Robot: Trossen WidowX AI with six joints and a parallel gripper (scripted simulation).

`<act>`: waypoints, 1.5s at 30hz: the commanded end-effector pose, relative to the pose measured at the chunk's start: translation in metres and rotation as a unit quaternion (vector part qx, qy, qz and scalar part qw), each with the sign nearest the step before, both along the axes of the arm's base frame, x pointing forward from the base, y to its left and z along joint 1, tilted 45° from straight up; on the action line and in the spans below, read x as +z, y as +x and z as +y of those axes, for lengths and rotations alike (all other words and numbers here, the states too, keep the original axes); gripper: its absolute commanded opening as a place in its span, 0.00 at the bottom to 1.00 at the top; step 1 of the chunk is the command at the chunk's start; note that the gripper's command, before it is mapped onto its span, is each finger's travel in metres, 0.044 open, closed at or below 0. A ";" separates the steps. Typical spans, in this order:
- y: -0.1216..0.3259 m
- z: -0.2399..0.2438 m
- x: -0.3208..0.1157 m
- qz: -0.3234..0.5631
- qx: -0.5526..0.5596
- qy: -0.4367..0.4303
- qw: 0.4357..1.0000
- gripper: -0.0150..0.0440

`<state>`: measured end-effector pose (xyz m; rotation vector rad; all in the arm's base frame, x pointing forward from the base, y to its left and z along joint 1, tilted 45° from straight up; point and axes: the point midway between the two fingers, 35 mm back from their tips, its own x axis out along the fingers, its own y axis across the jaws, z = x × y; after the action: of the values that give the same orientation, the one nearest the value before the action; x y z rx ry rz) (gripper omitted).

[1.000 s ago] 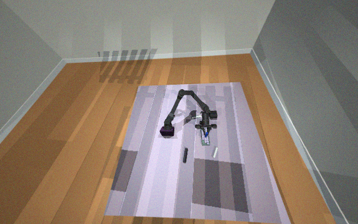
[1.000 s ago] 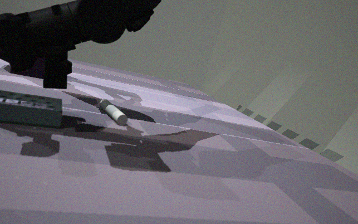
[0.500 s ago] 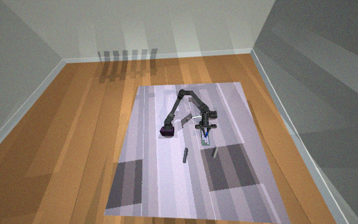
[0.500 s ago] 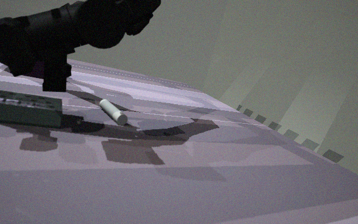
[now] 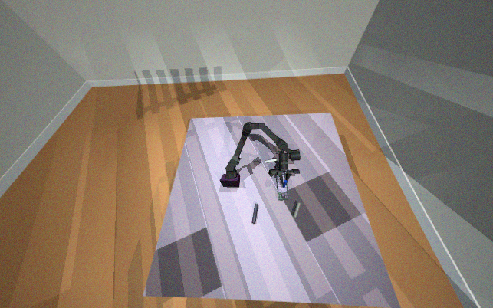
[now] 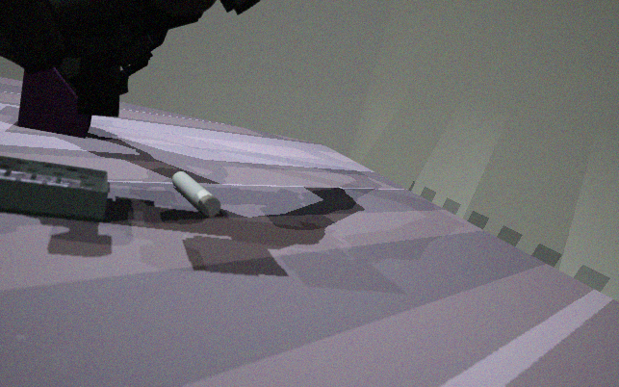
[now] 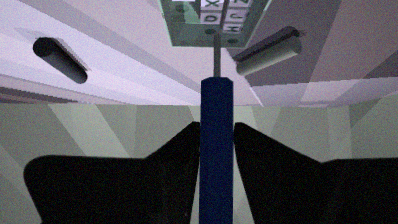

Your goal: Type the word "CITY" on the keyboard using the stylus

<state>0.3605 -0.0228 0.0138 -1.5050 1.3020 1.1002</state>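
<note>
My gripper (image 7: 216, 130) (image 5: 283, 183) is shut on the blue stylus (image 7: 216, 145), which sticks out straight between the two black fingers. The stylus's thin grey tip (image 7: 217, 52) points at the near edge of the green keyboard (image 7: 192, 27) (image 6: 38, 193) (image 5: 281, 196). White keys with letters show at the top of the wrist view. In the top view the arm reaches down over the keyboard on the pale purple desk (image 5: 218, 245).
A pale cylinder (image 7: 270, 54) (image 6: 195, 193) (image 5: 296, 208) lies beside the keyboard on one side. A dark cylinder (image 7: 60, 60) (image 5: 255, 213) lies on the other side. The arm's purple base (image 5: 230, 180) (image 6: 52, 103) stands further back. Wooden floor surrounds the desk.
</note>
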 end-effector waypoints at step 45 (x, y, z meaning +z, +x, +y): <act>-0.033 0.087 0.062 0.000 0.004 0.001 1.000 0.39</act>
<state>0.3267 0.0644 0.0768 -1.5114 1.2914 1.1150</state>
